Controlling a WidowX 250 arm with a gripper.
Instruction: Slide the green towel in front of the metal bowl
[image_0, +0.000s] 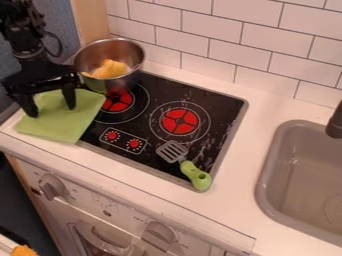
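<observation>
The black gripper (51, 106) is at the left, over the green towel (61, 122), its two fingers apart with their tips at the cloth; whether they touch it I cannot tell. Flat and roughly square, the towel lies on the left counter and partly over the stove's left edge. The metal bowl (125, 79) stands at the stove's back left corner, behind and to the right of the towel, with a yellow-orange item inside.
A spatula with a green handle (196, 175) rests across the stove's front right part. The black stove top (143, 128) has red burners. At the right is a grey sink (266, 170) with a dark faucet; a tiled wall runs behind.
</observation>
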